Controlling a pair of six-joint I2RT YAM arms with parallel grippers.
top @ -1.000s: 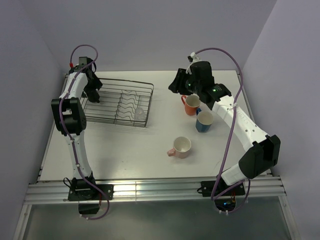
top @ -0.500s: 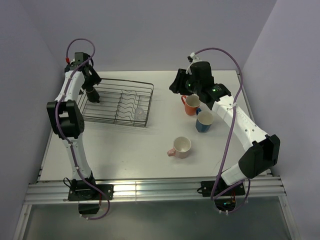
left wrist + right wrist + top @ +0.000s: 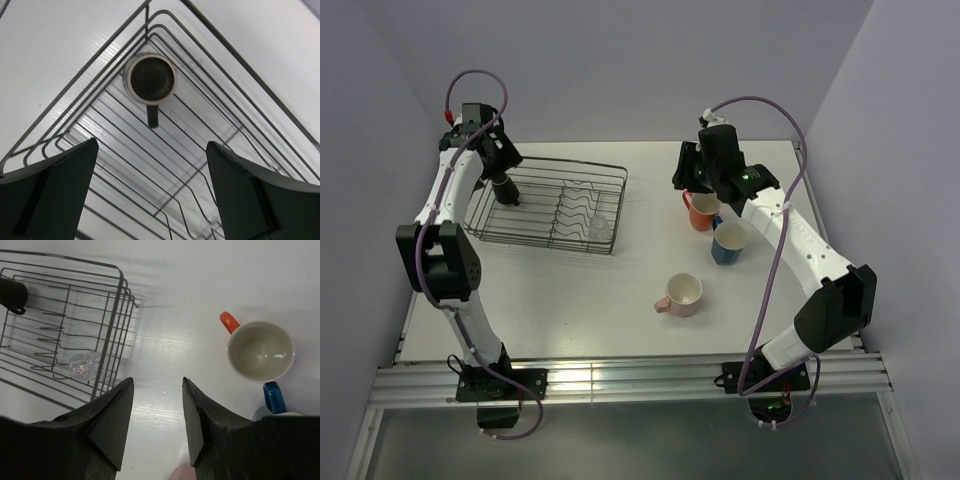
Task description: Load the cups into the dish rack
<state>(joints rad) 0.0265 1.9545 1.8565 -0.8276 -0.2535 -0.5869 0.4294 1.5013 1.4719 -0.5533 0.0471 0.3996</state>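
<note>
The dish rack [image 3: 560,232] stands at the back left. A dark brown mug [image 3: 150,80] stands upside down in its corner, handle toward my left gripper [image 3: 152,145], which is open and empty above the rack floor. In the top view that gripper [image 3: 506,188] partly covers the mug. A clear glass tumbler [image 3: 601,228] lies in the rack's right end. The orange mug [image 3: 702,210], blue mug [image 3: 728,243] and pink mug [image 3: 682,294] stand on the table. My right gripper [image 3: 157,382] is open and empty, above the table left of the orange mug [image 3: 260,351].
The white table [image 3: 570,300] ends at an aluminium rail at the front. Lilac walls close in at the back and both sides. The rack's upright plate dividers [image 3: 575,205] fill its middle. The right arm [image 3: 790,235] reaches over the blue mug.
My left arm has swung its elbow left and lifted its wrist, with the gripper staying over the rack's left end. My right gripper has shifted slightly right. The cups have not moved.
</note>
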